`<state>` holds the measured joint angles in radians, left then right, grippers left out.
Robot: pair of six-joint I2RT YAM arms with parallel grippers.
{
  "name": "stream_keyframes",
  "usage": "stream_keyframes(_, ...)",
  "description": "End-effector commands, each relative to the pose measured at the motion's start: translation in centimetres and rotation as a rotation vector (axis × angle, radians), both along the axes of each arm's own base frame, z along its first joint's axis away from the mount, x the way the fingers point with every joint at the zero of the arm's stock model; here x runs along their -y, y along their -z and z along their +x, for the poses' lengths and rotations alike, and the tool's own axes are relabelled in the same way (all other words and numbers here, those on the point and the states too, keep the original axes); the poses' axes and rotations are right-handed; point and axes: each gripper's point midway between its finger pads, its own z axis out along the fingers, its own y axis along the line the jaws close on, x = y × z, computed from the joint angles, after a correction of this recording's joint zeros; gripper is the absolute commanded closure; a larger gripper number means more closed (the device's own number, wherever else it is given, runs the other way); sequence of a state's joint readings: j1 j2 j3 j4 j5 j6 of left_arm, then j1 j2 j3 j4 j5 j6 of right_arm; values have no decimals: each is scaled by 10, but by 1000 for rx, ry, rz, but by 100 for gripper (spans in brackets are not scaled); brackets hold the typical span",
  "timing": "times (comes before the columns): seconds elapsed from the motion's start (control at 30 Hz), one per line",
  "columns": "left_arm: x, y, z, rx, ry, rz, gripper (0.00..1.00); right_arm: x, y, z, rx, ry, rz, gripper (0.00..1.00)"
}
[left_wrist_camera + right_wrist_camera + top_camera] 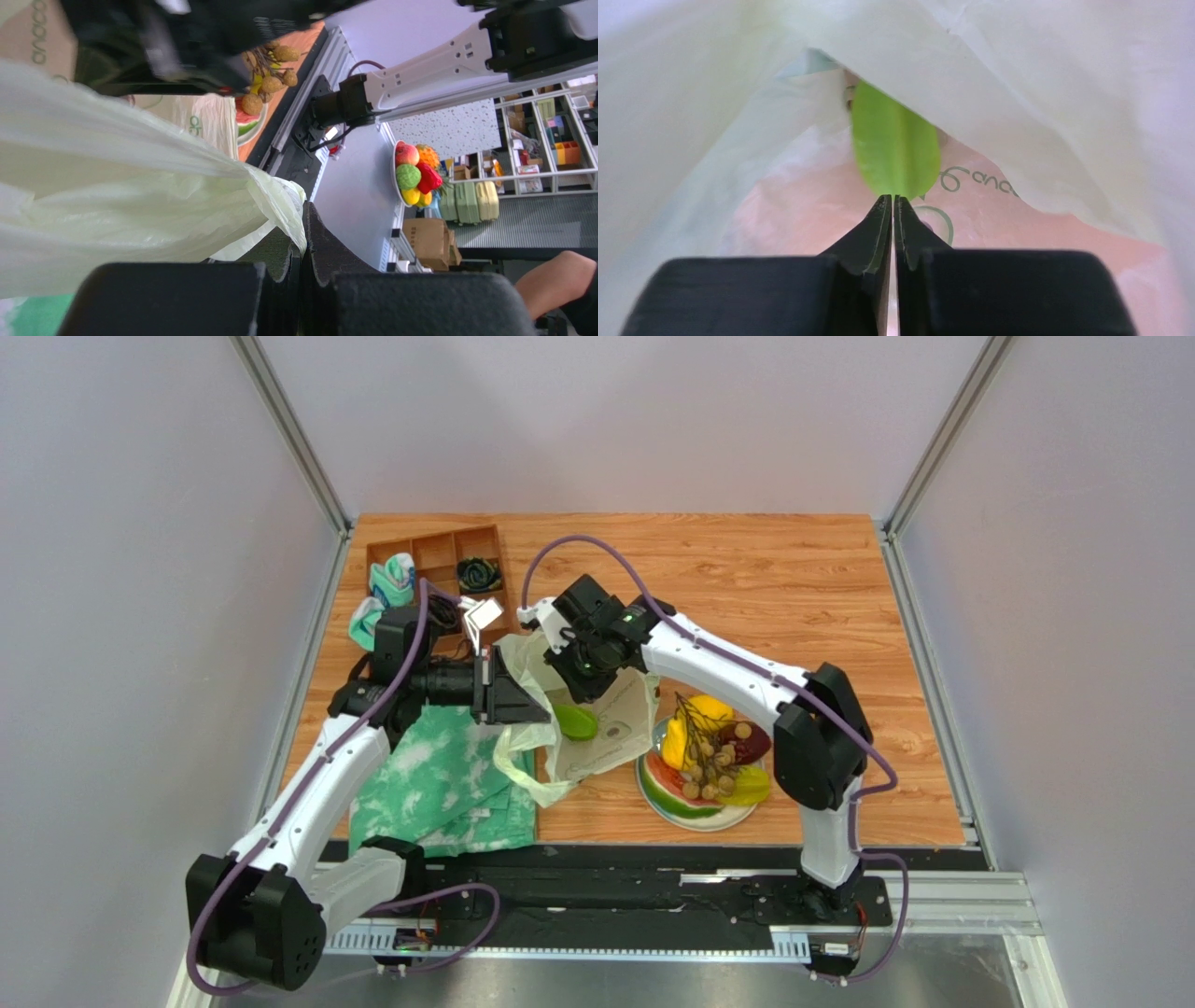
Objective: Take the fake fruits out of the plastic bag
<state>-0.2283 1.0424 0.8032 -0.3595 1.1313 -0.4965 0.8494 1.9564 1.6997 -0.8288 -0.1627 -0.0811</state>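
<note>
The pale yellow-green plastic bag lies at the table's middle, beside the plate. My left gripper is shut on the bag's edge and holds it up. My right gripper is inside the bag, its tips shut on nothing, above a bright green oval fruit piece, which also shows through the bag in the top view. On the plate lie a lemon, pear, plum, brown ball bunch, watermelon slice and yellow-green oval fruit.
A green-and-white mottled cloth lies under my left arm at the near left. A wooden compartment tray stands at the back left with a teal cloth and a black item. The white piece by it is part of my left gripper's mount.
</note>
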Motion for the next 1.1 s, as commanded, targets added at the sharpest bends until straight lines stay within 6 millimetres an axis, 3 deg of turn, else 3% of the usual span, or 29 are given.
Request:
stream_keyframes(0.0, 0, -23, 21, 115, -40, -4, 100, 16, -42, -19, 33, -103, 43, 95)
stream_keyframes(0.07, 0, -24, 28, 132, -57, 4, 100, 26, -56, -27, 50, -131, 49, 96)
stream_keyframes(0.17, -1, -24, 33, 138, -64, 3, 100, 32, -53, -36, 39, -135, 47, 100)
stream_keyframes(0.3, -3, -19, 29, 110, -66, 15, 100, 31, -30, -26, 36, -115, -6, 49)
stream_keyframes(0.4, -4, -16, 21, 108, -51, 21, 100, 23, -14, -13, 38, -104, -34, 35)
stream_keyframes(0.5, -5, -11, 10, 96, -28, 19, 100, 18, 3, -6, 16, -81, -64, 27)
stream_keyframes(0.73, -13, 10, -26, 58, 10, 26, 100, 6, 29, -5, -57, -66, -69, 22)
stream_keyframes(0.9, -18, 17, -30, 63, -3, 32, 100, -5, 42, -7, -91, -90, -55, 17)
stream_keyframes(0.97, -18, 18, -31, 58, 1, 28, 100, -7, 48, -9, -101, -106, -60, 10)
stream_keyframes(1.07, -17, 18, -30, 49, 5, 19, 100, -7, 59, -8, -112, -98, -79, 9)
